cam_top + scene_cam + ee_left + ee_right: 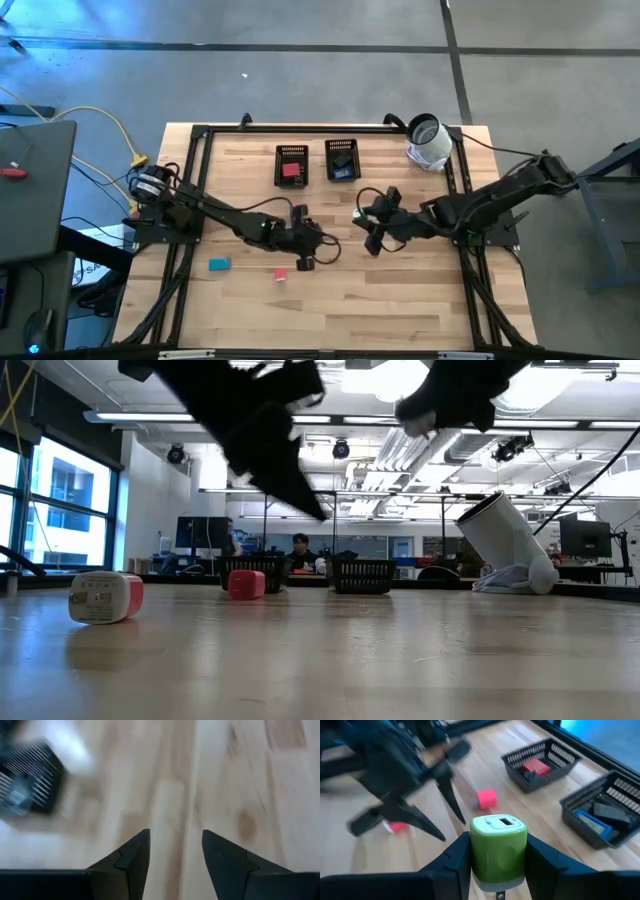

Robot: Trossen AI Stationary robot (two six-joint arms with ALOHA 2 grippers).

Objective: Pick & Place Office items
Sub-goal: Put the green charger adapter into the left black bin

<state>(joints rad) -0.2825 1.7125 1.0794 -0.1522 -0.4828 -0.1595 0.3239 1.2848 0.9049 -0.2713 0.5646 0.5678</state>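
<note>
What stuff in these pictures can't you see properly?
- Left wrist view: a mesh tray is smeared by blur; its contents are unreadable.
- Low view: both trays' contents sit hidden behind their walls.
- High view: the green block in the right hand is too small to spot.

The left gripper (303,258) hangs over the table's middle, fingers apart and empty. The right gripper (498,851), also mid-table, is closed on a green block (498,844).
</note>
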